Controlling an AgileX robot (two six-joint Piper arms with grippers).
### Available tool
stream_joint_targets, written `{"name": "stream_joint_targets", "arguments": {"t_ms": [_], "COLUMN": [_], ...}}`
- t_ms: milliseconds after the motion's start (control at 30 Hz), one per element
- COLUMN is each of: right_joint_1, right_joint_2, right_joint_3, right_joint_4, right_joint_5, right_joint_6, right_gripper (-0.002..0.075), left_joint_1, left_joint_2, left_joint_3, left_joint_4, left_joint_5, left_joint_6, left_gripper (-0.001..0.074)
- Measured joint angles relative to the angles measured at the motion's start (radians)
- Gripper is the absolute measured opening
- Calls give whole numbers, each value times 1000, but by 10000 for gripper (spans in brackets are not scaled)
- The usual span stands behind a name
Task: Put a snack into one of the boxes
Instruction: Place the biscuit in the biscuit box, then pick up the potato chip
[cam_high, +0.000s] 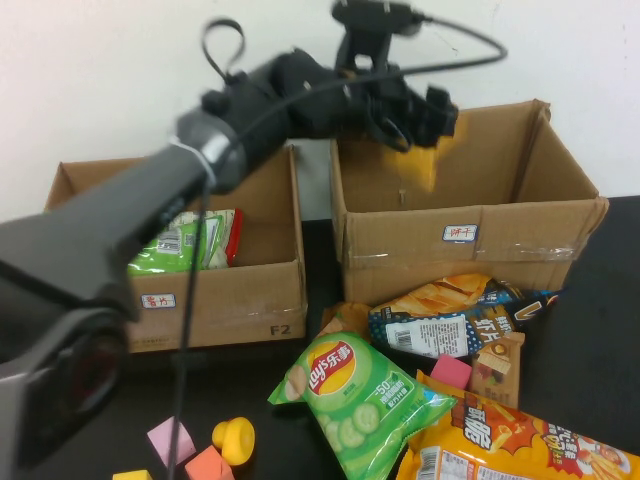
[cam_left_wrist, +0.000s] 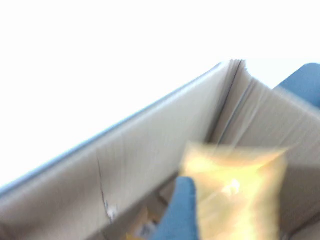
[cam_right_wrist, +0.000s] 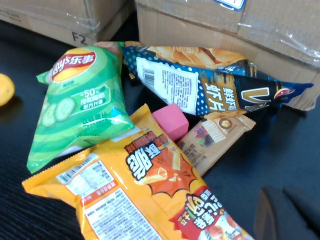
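My left gripper (cam_high: 424, 118) hangs over the right cardboard box (cam_high: 470, 262), near its back left corner. A yellow snack bag (cam_high: 427, 166) sits just below it, inside the box opening. In the left wrist view the bag (cam_left_wrist: 234, 194) is blurred against the box's inner wall (cam_left_wrist: 150, 160), with one blue finger (cam_left_wrist: 182, 210) beside it and the jaws spread wide, not pressing the bag. My right gripper (cam_right_wrist: 281, 202) is held well above the dark table with its fingers together, holding nothing, beside an orange snack bag (cam_right_wrist: 150, 190).
The left box (cam_high: 235, 295) holds a green bag (cam_high: 185, 240). In front of the boxes lie a green chips bag (cam_high: 355, 400), a dark blue chips bag (cam_high: 450, 322), a brown bar (cam_high: 497, 365) and a pink block (cam_high: 450, 372). Small toys (cam_high: 233, 438) lie at the front left.
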Motion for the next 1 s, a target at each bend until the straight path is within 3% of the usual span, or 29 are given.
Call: {"name": "stream_joint_targets", "arguments": {"t_ms": [100,167,233,333,433,633,800,1000], "right_joint_1": [0,0,0,0,0,0,0,0], "right_joint_2": [0,0,0,0,-6,-56,-120,-173], "right_joint_3": [0,0,0,0,-4,-4,-4,-4], "right_joint_4": [0,0,2,11,49,131,149,154], "right_joint_5": [0,0,2,29,52,102,115,120], "right_joint_6": [0,-2,-17,-58,-123,-258,-326,-351], "right_gripper": [-1,-1,-1,-1,-1,-1,-1,-1], "left_joint_1": [6,9,13,13,13,19,19,19], "left_joint_2": [66,75,63,17,-50,-244,-453,-753], "left_joint_3": [-76,-114,-168,-249,-307,-326,-315,-112], "left_joint_4": [35,83,163,336,498,752,823,833], "left_joint_5": [99,183,277,452,595,710,783,816], "left_joint_6": [-47,-76,-110,-141,-176,-326,-371,-407], "left_gripper": [636,594,482,190,59,5,1,-1]}}
